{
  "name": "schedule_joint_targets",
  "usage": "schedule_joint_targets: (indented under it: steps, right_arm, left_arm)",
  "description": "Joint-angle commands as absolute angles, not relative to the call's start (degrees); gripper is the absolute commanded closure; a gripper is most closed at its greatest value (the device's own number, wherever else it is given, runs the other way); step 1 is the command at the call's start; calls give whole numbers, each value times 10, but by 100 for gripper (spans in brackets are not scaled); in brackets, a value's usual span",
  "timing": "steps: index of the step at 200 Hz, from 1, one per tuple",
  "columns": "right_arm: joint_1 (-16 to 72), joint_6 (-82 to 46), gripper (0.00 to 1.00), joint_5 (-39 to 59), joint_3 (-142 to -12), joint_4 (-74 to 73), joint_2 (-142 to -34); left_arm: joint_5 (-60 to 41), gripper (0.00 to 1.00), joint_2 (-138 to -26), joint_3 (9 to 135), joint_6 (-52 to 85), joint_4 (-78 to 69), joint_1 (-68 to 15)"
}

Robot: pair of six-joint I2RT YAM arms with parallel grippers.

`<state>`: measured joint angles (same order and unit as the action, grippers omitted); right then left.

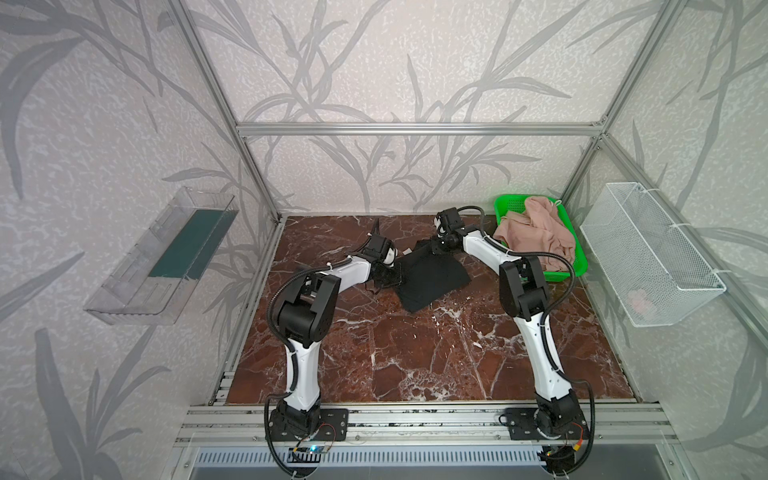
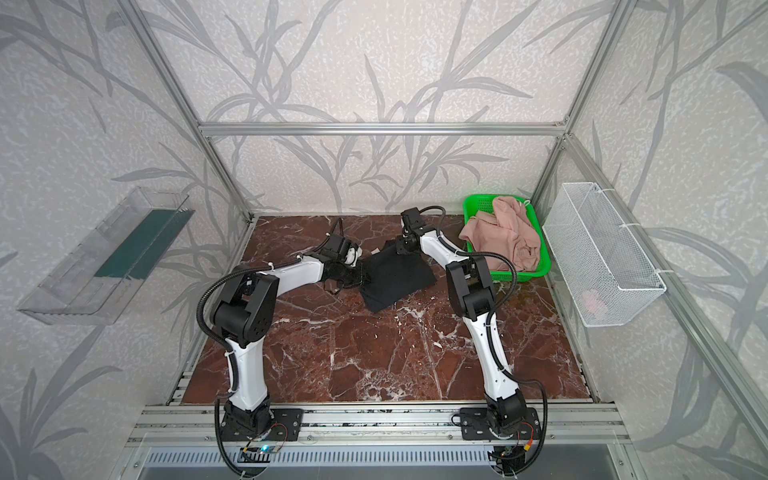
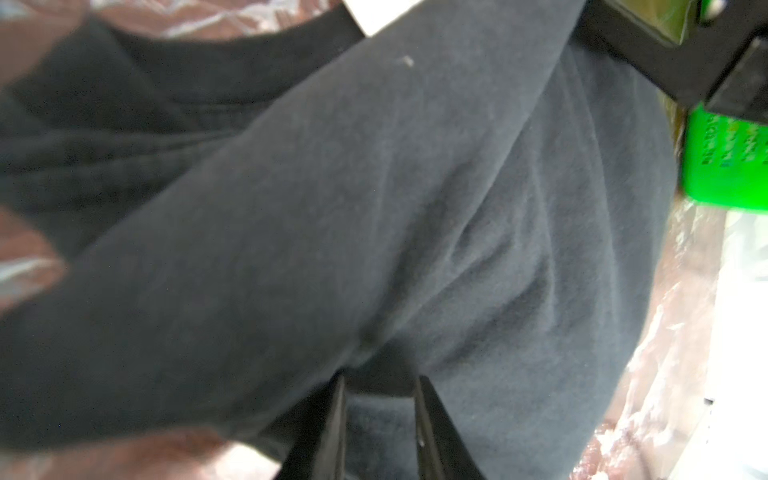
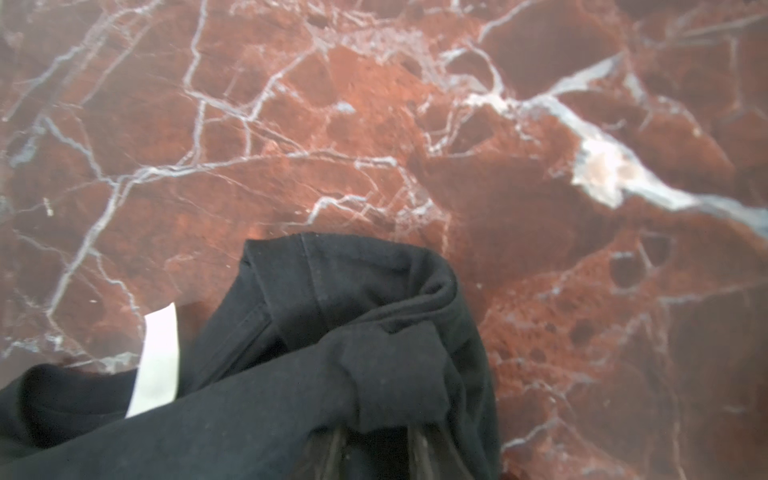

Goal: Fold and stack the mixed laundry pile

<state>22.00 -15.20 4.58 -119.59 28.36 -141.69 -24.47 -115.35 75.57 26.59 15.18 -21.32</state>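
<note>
1. The black shirt [image 1: 432, 278] lies partly folded on the desk [image 1: 415, 353], toward the far middle, between the two arms.
2. The left claw [image 1: 387, 277] is at the shirt's left edge. In both top views it is black against black cloth, so its outline is hard to make out.
3. In the left wrist view the shirt [image 3: 374, 208] fills nearly the whole frame. The left claw [image 3: 378, 386] shows only as two dark fingers [image 3: 432, 424], cut off by the frame edge and a little apart. Cloth puckers between them, but I cannot tell whether they pinch it.
4. The right claw [image 1: 436, 246] sits at the shirt's far corner, mostly hidden under its own wrist.
5. In the right wrist view a bunched fold of shirt [image 4: 332, 324] drapes over the right claw [image 4: 376, 436] and hides the tips. I cannot tell whether it is closed on the cloth or merely under it.
6. A pale label [image 4: 158, 357] sticks out beside the fold.
7. Pink shorts [image 1: 536, 237] are heaped in the green basket [image 1: 505, 204] at the desk's far right corner, spilling over its left rim. The right arm hides part of them.
8. The wire basket [image 1: 648, 253] on the right wall holds something pinkish [image 1: 640, 299], too blurred through the mesh to name.
9. A green patch [image 3: 723, 162] in the left wrist view carries lettering too blurred to read.
</note>
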Motion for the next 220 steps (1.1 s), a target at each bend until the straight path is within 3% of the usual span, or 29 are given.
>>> schedule_joint_targets:
  steps: [1,26,63,92,147,189,220]
  right_arm:
    - [214,-128,67,66,-1201,352,-1389]
    - [213,-91,57,65,-1112,337,-1296]
    - [203,-58,41,55,-981,340,-1180]
    - [189,-50,41,84,-928,346,-1170]
    - [184,-60,43,144,-951,357,-1252]
    - [201,-87,49,201,-946,365,-1269]
    - [230,-110,50,256,-934,354,-1268]
  left_arm:
    - [-207,59,-1110,741,276,185,-202]
    - [-189,49,-1070,735,278,208,-199]
    - [-177,43,-1031,719,290,247,-199]
    - [-179,36,-1020,678,301,224,-200]
    - [-218,35,-1037,621,334,132,-211]
    - [-238,39,-1047,603,353,87,-213]
    - [-218,48,-1070,623,355,119,-203]
